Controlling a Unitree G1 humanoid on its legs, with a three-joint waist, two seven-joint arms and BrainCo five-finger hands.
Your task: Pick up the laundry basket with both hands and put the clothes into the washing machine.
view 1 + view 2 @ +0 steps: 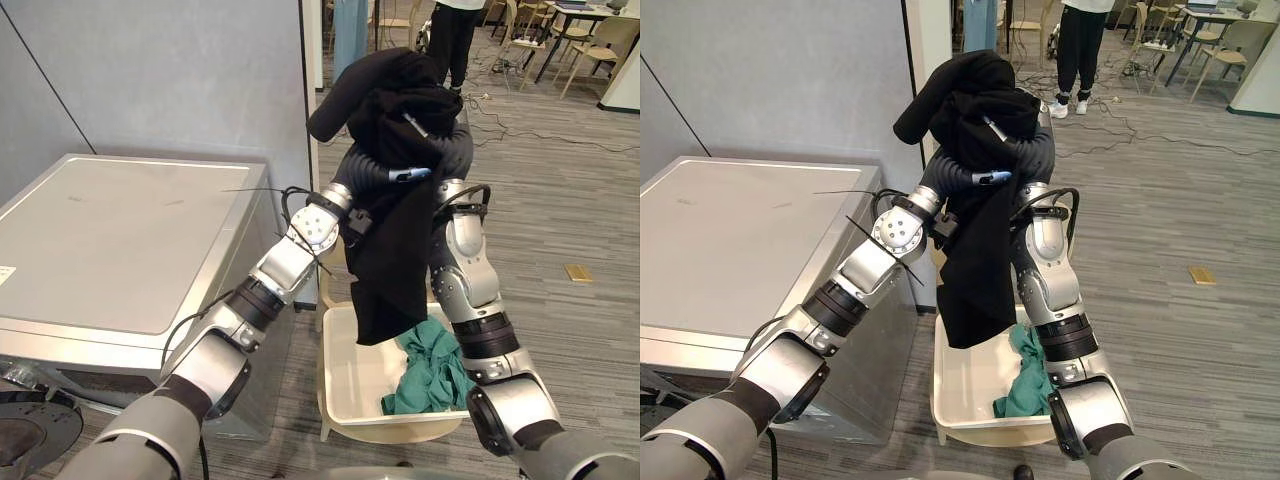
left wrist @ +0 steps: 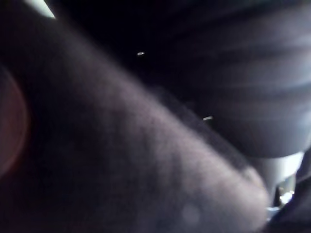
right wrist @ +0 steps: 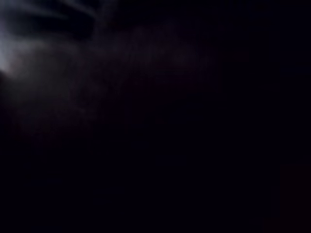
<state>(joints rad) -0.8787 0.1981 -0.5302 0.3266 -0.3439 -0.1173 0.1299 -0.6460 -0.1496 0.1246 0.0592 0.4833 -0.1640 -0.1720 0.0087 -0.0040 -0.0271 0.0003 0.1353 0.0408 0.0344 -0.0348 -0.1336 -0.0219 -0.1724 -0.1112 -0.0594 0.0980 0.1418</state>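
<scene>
Held black garment [image 1: 395,250] high above laundry basket [image 1: 326,392], left hand [image 1: 372,170] and right hand [image 1: 452,152] buried in its folds, grip impossible to tell. Saw teal cloth [image 1: 430,375] inside basket, washing machine [image 1: 110,240] just beside it.

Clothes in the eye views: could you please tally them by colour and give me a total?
Black: 1, the black garment, which looks like one piece, hanging above the basket.
Green: 1, the green garment, lying in the basket.
Total: 2
</scene>
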